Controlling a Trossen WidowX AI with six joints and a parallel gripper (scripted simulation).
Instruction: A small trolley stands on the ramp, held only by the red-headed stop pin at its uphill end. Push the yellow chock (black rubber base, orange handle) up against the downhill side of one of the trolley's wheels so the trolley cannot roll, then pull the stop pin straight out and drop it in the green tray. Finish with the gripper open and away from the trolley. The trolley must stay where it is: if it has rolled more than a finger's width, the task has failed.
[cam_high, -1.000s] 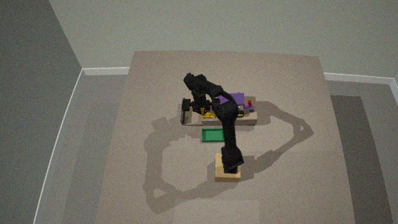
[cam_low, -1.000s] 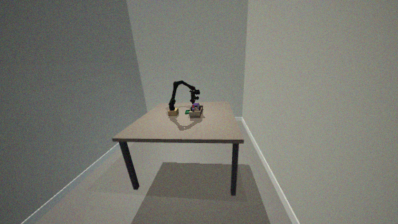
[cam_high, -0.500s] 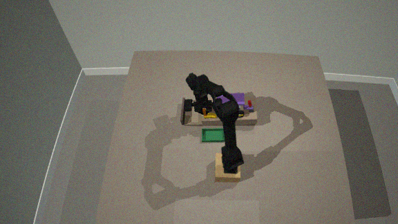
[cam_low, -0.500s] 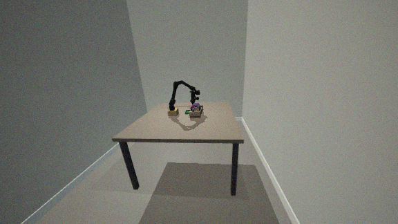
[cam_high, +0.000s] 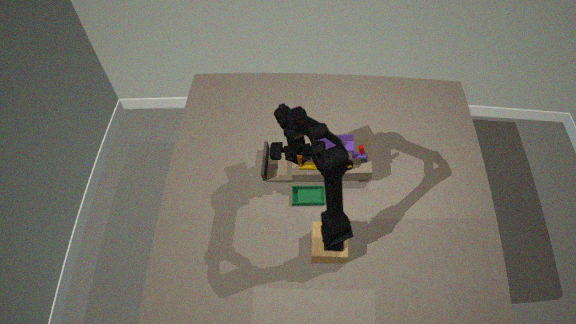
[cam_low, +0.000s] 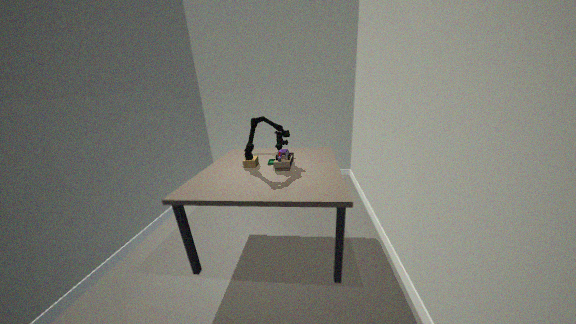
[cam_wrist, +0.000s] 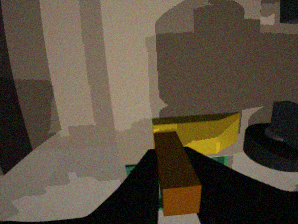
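Note:
The yellow chock (cam_high: 308, 166) (cam_wrist: 212, 137) is held by its orange handle (cam_high: 299, 160) (cam_wrist: 177, 167) between the fingers of my gripper (cam_wrist: 168, 155), which is shut on it. It is over the ramp (cam_high: 280, 173) (cam_low: 283, 167), downhill of a black trolley wheel (cam_wrist: 270, 147); a narrow gap shows between them in the wrist view. Whether its base rests on the ramp I cannot tell. The purple trolley (cam_high: 346, 141) stands on the ramp, partly hidden by the arm. The red-headed stop pin (cam_high: 361, 149) is upright at its uphill end. The green tray (cam_high: 308, 196) (cam_low: 271, 162) lies in front of the ramp.
A dark end board (cam_high: 265, 161) stands at the ramp's downhill end. The arm (cam_high: 334, 192) (cam_low: 252, 135) rises from a wooden base block (cam_high: 329, 258) (cam_low: 250, 163) and arches over the tray's right side and the trolley.

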